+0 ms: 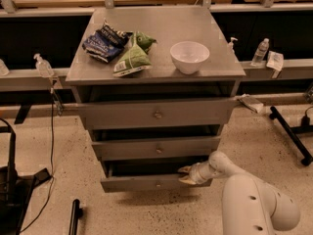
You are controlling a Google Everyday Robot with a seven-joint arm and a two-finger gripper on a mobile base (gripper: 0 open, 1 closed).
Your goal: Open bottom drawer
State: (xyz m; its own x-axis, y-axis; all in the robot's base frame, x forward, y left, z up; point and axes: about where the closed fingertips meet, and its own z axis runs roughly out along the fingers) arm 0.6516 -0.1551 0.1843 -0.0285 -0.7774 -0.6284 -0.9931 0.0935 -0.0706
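Observation:
The bottom drawer (142,183) is the narrowest grey front of the grey cabinet (161,23), with a small round knob (157,184). It stands pulled out a little, with a dark gap above its front. My gripper (185,175) is at the right end of that front, its two beige fingers either side of the front's top edge. My white arm (254,199) reaches in from the lower right. The drawer's inside is hidden in shadow.
The mid-sized drawer (156,148) and the widest top drawer (156,114) sit above. On the cabinet top lie a blue chip bag (103,42), a green bag (132,60) and a white bowl (189,57). A black stand (12,180) is on the left floor and a black leg (291,136) on the right.

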